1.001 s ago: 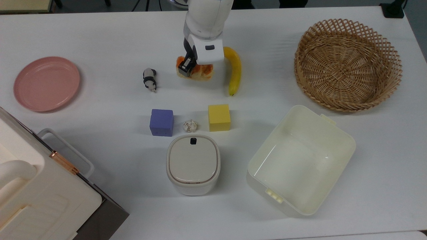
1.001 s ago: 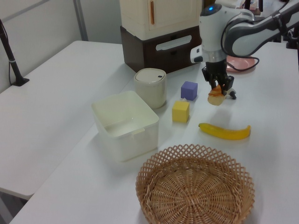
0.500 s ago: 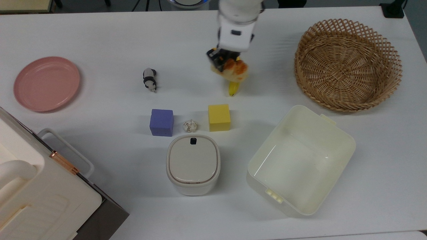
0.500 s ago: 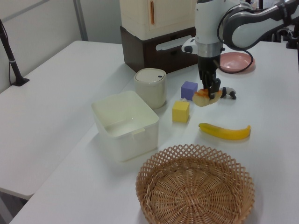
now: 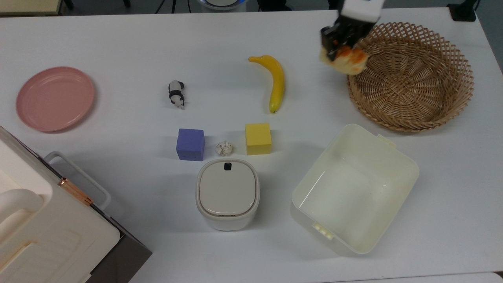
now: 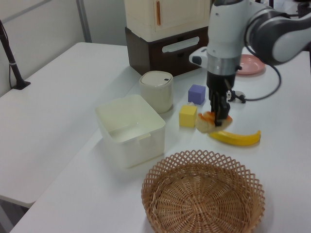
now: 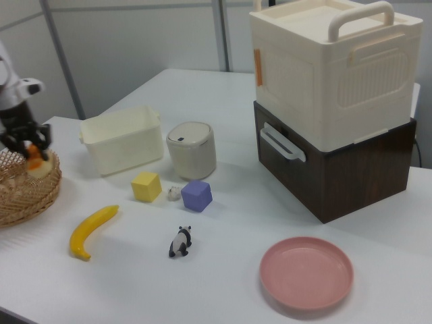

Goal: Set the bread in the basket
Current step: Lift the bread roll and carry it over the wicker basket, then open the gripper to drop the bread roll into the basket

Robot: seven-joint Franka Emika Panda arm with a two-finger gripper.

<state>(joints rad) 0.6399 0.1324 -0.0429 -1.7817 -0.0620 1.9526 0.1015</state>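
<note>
My gripper [image 5: 338, 44] is shut on the bread [image 5: 349, 59], a small loaf with a glossy orange-brown top and pale sides, and holds it in the air. In the top view the loaf hangs over the top view's left rim of the basket [image 5: 452, 106], a large round wicker one with a lattice rim. In the left view the gripper [image 6: 216, 114] and the bread [image 6: 206, 122] stand above the table behind the basket [image 6: 160, 177]. The right view has the bread [image 7: 38, 164] under the gripper [image 7: 27, 145], over the basket [image 7: 20, 202].
A yellow banana [image 5: 276, 80] lies to the top view's left of the basket. A cream tub [image 5: 397, 151], a yellow cube [image 5: 258, 138], a purple cube [image 5: 190, 144], a lidded bin [image 5: 227, 192], a toy panda [image 5: 176, 93] and a pink plate [image 5: 55, 98] stand on the white table.
The gripper lifted the bread from beside the banana and carried it to the top view's right, up to the basket's rim. The banana now lies uncovered.
</note>
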